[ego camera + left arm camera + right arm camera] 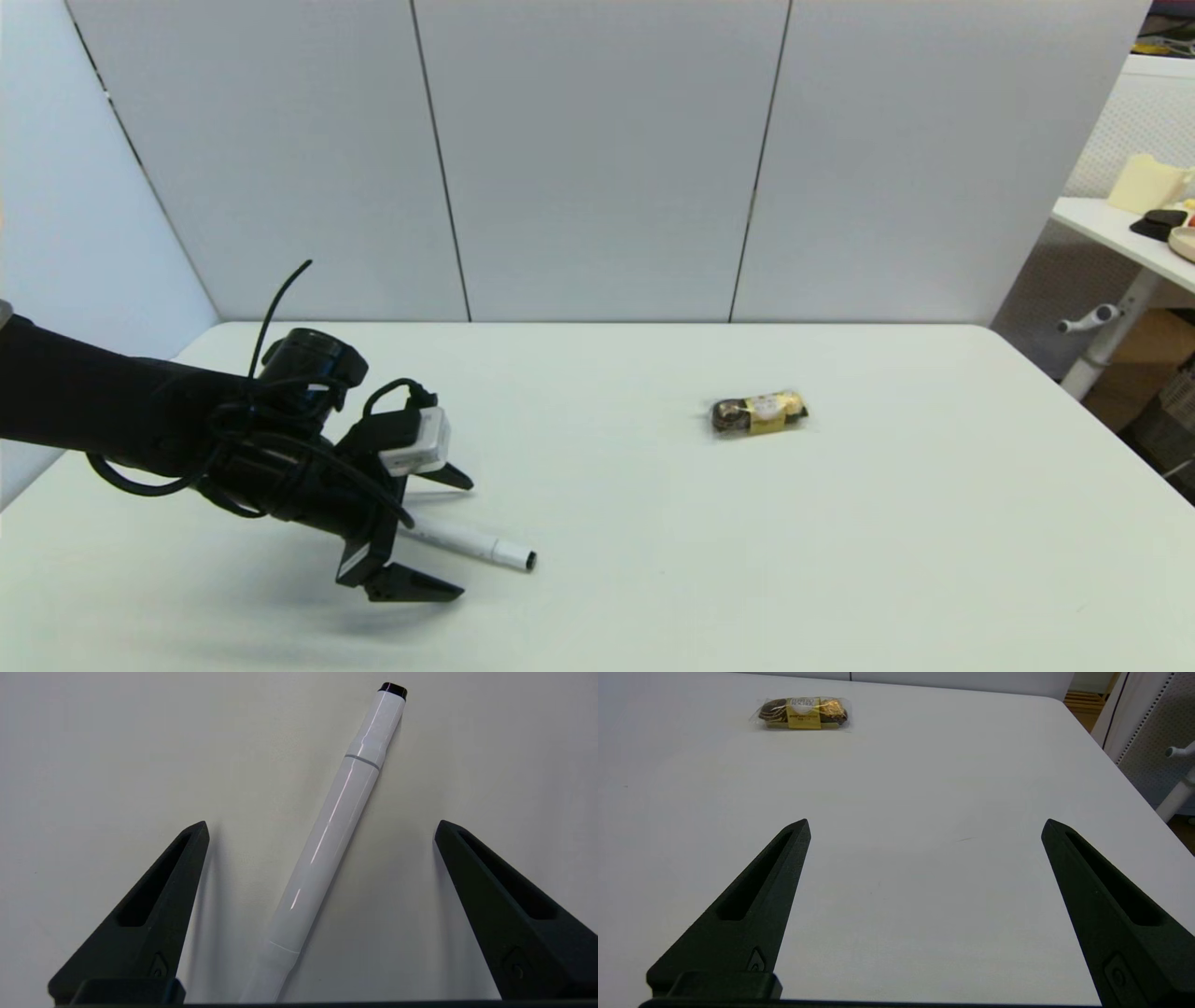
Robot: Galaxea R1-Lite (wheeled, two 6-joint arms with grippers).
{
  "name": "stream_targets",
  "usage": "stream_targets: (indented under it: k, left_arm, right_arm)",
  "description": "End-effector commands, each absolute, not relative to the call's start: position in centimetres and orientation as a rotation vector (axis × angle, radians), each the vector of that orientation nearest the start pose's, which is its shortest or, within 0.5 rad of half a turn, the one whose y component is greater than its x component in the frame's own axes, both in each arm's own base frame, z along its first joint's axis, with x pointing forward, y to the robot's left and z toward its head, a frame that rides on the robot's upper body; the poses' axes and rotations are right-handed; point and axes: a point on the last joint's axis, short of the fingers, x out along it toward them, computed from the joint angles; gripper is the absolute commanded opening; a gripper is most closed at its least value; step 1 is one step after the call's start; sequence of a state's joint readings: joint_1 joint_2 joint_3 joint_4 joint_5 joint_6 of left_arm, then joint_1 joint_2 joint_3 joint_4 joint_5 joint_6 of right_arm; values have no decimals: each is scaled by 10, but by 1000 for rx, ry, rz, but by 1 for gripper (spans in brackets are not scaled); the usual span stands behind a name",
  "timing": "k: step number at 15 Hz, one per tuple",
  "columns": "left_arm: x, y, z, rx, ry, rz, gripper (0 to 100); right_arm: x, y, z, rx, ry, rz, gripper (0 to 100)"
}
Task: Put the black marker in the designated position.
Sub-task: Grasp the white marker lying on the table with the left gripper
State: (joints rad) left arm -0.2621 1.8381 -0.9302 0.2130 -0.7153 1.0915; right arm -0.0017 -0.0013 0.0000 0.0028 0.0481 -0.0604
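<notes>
- Worktop (840, 560): smooth matte white surface with rounded corners; grey panel wall (597, 159) behind it.
- Black marker (471, 543): slim, glossy white cylinder lying flat on the worktop in the near-left area. In the left wrist view the barrel (327, 844) shows a bright streak of glare along its length, a thin dark ring where cap meets barrel, and a small flat black tip (392, 689) at the far end. The near end is hidden under the gripper body.
- Left gripper (448, 537): matte black, two tapered wedge-shaped fingers with slotted recesses, spread wide. It hangs low over the marker, with one finger (154, 910) on each side of the barrel. Neither finger touches it; bare worktop shows between each finger and the pen. The marker lies at a slant between them, not parallel to either finger.
- A small white box with black cables (415, 441) is mounted on the left wrist.
- Right gripper (924, 826): same black wedge fingers, spread wide, holding nothing, poised above bare worktop on the right side. Not seen in the head view.
- Snack packet (759, 413): short oblong in crinkled clear wrap, gold and brown with a yellow label, lying flat on the worktop well apart from the marker, towards the middle-right.
- No outline or container marks any spot on the worktop.
</notes>
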Motion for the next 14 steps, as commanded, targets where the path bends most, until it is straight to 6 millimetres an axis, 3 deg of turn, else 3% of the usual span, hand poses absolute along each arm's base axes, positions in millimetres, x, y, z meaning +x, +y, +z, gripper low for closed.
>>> stream_targets:
  k: [1, 14]
  left_arm:
    - [276, -89, 110, 632, 529, -1359, 100]
    - [277, -89, 106, 632, 535, -1366, 100]
  right_arm:
    - [-23, 1, 75, -61, 2, 48, 100]
    - [-23, 1, 75, -61, 2, 48, 100]
